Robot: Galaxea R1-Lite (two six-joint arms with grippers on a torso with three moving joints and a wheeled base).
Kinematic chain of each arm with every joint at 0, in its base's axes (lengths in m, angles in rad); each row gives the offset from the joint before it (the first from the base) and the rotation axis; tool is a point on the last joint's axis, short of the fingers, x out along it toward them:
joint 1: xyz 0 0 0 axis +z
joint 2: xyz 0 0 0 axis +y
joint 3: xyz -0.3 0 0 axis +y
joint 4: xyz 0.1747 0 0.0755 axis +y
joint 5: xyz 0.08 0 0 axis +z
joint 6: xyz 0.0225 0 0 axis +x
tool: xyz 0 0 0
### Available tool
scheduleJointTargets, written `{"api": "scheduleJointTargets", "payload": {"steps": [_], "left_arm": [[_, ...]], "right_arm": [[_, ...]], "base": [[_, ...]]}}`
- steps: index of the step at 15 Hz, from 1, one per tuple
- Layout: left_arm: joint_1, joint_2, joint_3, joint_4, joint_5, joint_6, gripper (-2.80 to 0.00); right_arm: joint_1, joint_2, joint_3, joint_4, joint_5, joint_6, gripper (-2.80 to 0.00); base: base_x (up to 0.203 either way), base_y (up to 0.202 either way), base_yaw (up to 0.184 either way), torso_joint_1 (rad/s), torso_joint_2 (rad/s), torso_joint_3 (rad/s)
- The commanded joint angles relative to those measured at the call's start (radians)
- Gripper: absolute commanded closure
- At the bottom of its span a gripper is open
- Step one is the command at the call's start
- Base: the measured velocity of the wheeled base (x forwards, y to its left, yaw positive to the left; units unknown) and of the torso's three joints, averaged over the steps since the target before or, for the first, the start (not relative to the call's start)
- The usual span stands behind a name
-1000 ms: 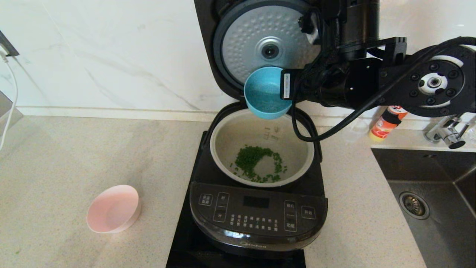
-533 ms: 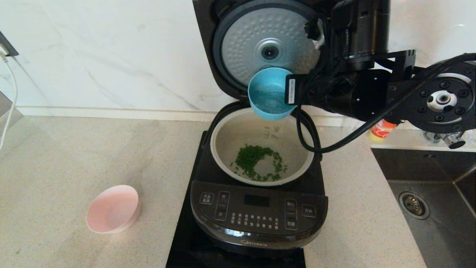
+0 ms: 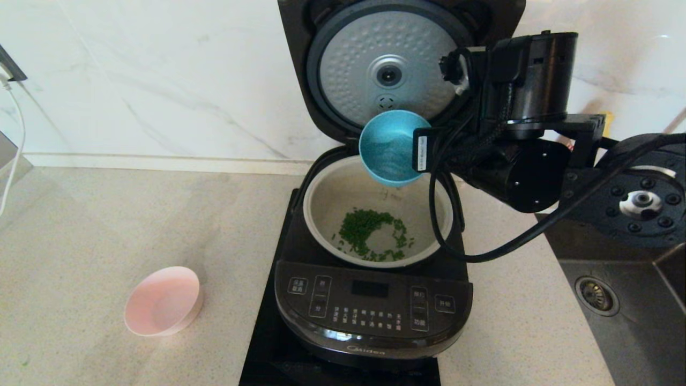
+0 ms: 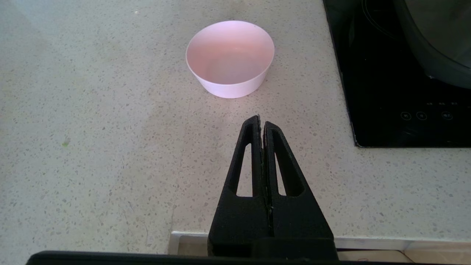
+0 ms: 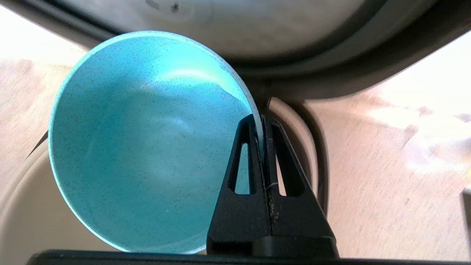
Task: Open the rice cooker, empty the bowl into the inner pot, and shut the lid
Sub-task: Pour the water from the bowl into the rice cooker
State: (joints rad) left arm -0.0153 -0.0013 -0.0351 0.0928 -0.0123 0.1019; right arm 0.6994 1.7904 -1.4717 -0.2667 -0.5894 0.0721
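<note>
Head view: glossy black rice cooker [image 3: 370, 316] with lid [image 3: 383, 64] raised; green bits in cream inner pot [image 3: 429, 214]; pink bowl [image 3: 162, 301] well left.
Left wrist view: left gripper [image 4: 261, 123] pressed closed, empty, near pink bowl.
Right wrist view: right gripper [image 5: 259, 121] pinching tilted turquoise bowl [image 5: 147, 147] rim.

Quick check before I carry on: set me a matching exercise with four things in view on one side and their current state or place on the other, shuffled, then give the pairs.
Things:
1. blue bowl
2. pink bowl
3. lid
4. inner pot

States:
A. standing raised behind the rice cooker, dimpled underside showing
B. holds scattered green bits
C. held tilted, rim pinched by the right gripper
D. empty on the counter, in front of the shut left gripper

Pairs: 1-C, 2-D, 3-A, 4-B
</note>
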Motion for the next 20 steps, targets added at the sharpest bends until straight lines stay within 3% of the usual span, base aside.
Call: {"api": "scheduleJointTargets", "payload": {"steps": [1,3,10,14,20], "left_arm": [[0.000,0.000,0.000,0.001,0.000,0.001,0.00],[0.000,0.000,0.000,0.001,0.000,0.001,0.00],[0.000,0.000,0.000,0.001,0.000,0.001,0.00],[0.000,0.000,0.000,-0.001,0.000,0.001,0.00],[0.000,0.000,0.000,0.001,0.000,0.001,0.00]], "right_arm": [[0.006,0.012,0.058,-0.145,-0.017,-0.061,0.00],[0.006,0.027,0.074,-0.234,-0.048,-0.132,0.00],[0.010,0.051,0.108,-0.351,-0.069,-0.199,0.00],[0.015,0.105,0.157,-0.614,-0.074,-0.366,0.00],[0.023,0.166,0.166,-0.807,-0.073,-0.518,0.00]], "base": [[0.000,0.000,0.000,0.000,0.00,0.000],[0.000,0.000,0.000,0.000,0.00,0.000],[0.000,0.000,0.000,0.000,0.00,0.000],[0.000,0.000,0.000,0.000,0.00,0.000],[0.000,0.000,0.000,0.000,0.00,0.000]]}}
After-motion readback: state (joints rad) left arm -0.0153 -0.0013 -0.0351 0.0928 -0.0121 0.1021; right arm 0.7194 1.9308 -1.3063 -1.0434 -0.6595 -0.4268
